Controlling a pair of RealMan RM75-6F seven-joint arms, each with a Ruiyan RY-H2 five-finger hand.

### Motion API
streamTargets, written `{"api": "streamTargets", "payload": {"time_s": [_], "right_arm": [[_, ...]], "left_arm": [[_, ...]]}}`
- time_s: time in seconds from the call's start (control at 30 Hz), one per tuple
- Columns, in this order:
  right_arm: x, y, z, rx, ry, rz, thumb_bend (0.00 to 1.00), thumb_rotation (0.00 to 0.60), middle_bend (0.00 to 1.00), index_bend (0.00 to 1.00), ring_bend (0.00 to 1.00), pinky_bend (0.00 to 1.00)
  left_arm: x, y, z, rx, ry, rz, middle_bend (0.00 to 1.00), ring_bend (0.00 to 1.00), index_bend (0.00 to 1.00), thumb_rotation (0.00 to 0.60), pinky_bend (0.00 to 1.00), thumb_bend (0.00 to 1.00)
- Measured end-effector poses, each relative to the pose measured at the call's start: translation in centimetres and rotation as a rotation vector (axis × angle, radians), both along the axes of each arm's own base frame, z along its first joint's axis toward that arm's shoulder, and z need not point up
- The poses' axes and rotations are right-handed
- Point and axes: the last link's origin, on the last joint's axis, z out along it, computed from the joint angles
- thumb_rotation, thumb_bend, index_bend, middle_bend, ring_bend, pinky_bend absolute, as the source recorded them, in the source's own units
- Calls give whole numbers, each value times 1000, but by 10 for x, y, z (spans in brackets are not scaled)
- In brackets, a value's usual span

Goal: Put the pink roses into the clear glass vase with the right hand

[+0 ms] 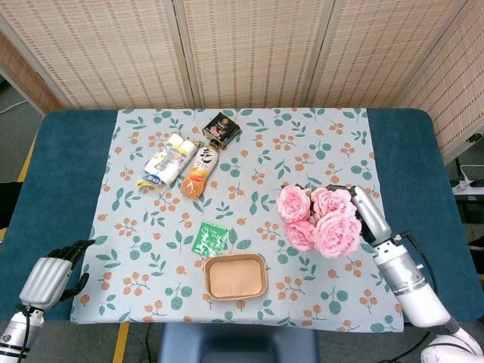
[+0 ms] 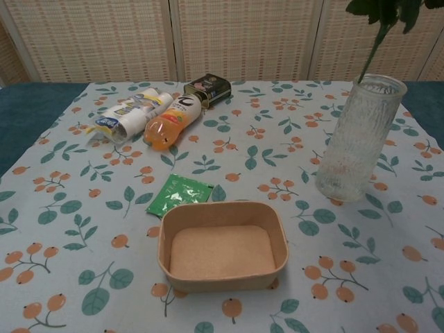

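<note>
My right hand (image 1: 364, 214) grips a bunch of pink roses (image 1: 318, 221), held up over the spot where the clear glass vase stands; in the head view the blooms hide the vase. The chest view shows the ribbed vase (image 2: 359, 137) upright at the right of the cloth, with the green stem (image 2: 372, 54) and leaves coming down to its rim from above. Whether the stem tip is inside the vase I cannot tell. My left hand (image 1: 51, 274) hangs low off the table's front left corner, fingers curled, holding nothing.
A tan tray (image 1: 236, 276) sits at the front centre with a green packet (image 1: 210, 237) just behind it. Further back lie an orange bottle (image 1: 199, 171), a white pouch (image 1: 164, 161) and a dark tin (image 1: 221, 127). A wicker screen backs the table.
</note>
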Motion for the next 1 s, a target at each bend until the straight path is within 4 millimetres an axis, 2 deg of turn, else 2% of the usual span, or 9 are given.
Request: {"api": "streamTargets", "payload": {"time_s": [0.27, 0.63, 0.73, 0.8, 1.0], "right_arm": [[-21, -14, -6, 23, -21, -61, 563, 600, 840, 870, 974, 1000], [-55, -33, -23, 68, -32, -148, 563, 600, 840, 856, 974, 1000], [-64, -36, -28, 72, -17, -163, 563, 600, 840, 772, 973, 1000], [-70, -39, -31, 86, -8, -173, 550, 600, 840, 681, 972, 1000], [-80, -40, -40, 172, 8, -174, 231, 600, 840, 285, 972, 1000]], "left_arm": [[0, 0, 0, -1, 3, 0, 191, 302, 145, 600, 381, 422], [0, 0, 0, -1, 4, 0, 191, 302, 145, 600, 381, 421], [0, 0, 0, -1, 3, -1, 191, 303, 145, 600, 381, 420], [0, 0, 0, -2, 3, -1, 191, 302, 145, 600, 381, 421], [0, 0, -1, -7, 3, 0, 191, 302, 145, 600, 382, 420]]}}
